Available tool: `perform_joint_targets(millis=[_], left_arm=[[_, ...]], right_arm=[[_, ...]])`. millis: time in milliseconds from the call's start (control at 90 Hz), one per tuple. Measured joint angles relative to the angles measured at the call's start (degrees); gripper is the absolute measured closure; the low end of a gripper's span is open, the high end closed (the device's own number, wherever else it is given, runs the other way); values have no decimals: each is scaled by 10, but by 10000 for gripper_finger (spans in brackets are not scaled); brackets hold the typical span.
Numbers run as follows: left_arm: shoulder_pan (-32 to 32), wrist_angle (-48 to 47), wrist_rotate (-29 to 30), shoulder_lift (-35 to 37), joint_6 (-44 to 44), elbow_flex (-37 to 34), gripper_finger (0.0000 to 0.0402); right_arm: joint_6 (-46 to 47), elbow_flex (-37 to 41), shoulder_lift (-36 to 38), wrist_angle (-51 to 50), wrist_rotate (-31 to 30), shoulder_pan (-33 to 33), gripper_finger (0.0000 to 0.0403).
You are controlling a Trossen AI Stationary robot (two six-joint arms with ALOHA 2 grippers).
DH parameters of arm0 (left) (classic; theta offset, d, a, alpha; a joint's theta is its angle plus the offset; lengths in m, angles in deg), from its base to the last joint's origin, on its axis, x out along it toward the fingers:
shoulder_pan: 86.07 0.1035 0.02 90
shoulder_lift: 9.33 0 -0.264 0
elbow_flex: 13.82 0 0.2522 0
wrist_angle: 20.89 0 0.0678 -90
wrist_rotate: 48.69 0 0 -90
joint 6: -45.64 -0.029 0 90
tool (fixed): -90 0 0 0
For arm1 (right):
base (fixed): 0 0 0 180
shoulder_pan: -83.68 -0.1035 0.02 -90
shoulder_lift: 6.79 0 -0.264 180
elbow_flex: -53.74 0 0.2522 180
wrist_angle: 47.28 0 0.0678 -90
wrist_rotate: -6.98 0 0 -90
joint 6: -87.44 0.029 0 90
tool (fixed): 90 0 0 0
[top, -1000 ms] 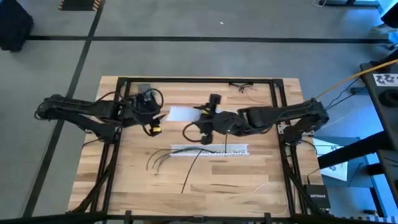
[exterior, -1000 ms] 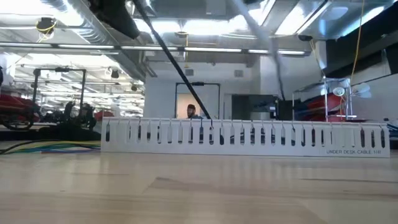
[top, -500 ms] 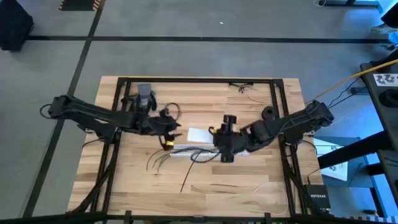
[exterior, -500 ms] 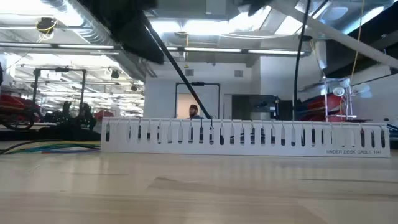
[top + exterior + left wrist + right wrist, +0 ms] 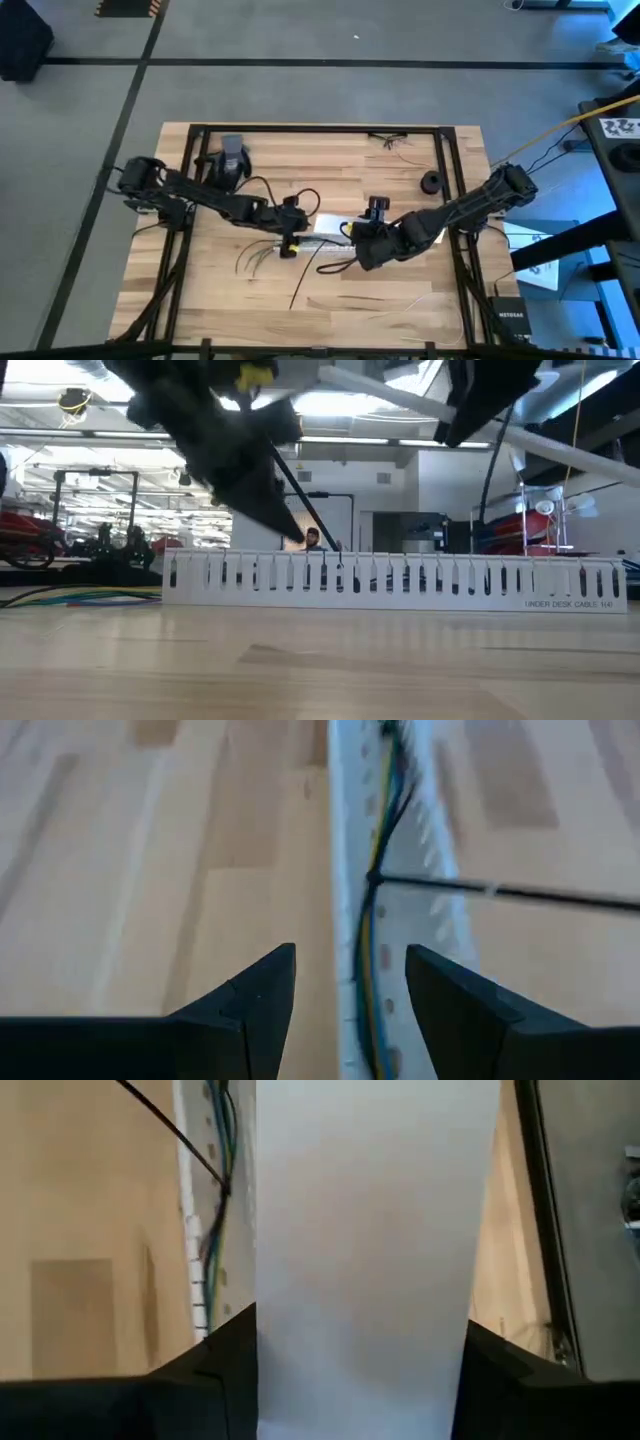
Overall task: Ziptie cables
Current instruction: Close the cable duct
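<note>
Wooden table (image 5: 400, 300), left gripper (image 5: 348, 990) spread above cables (image 5: 372, 935)

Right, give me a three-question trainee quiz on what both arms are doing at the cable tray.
1. True or false: the left end effector is shut on the cables.
2. What sits between the fingers of the right end effector? A) a flat white cover B) a black roll C) a loose wire
3. Fill in: the cables lie inside the white perforated ____.

Key:
1. False; it is open above them.
2. A, the white cover.
3. tray.
</note>
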Motion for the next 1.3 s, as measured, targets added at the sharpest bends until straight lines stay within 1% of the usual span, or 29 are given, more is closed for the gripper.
perform_joint_targets(millis=[122,189,256,333,411,444,611,800,900,967,1067,1200,1300], left_arm=[[-1,1,0,-29,-3,0,219],[-1,0,0,-40,-10,0,230],[-1,-1,0,-43,-11,0,259],[-1,-14,0,-42,-11,0,311],[-1,-50,0,-36,-9,0,371],[-2,-69,1,-32,-2,1,385],[-24,-218,33,4,31,3,397],[-60,-373,35,49,61,-1,396],[-71,-401,31,56,73,-5,394],[-76,-404,23,56,72,-5,385],[-77,-406,9,56,71,-5,356],[-71,-436,7,57,53,15,303],[-68,-492,8,73,44,41,268]], right_arm=[[-4,1,0,16,-3,0,187],[-7,2,0,19,-2,0,187],[-12,2,0,21,-2,0,187],[-13,2,0,21,-1,0,187],[-14,2,0,22,3,0,187],[-14,2,0,22,6,0,187],[-18,2,0,23,18,0,187],[-27,2,0,24,14,0,187],[-33,2,0,24,15,0,187],[-34,2,0,23,15,0,187],[-35,2,0,23,16,0,187],[-35,2,0,12,16,0,187],[-35,2,0,-6,16,0,187]])
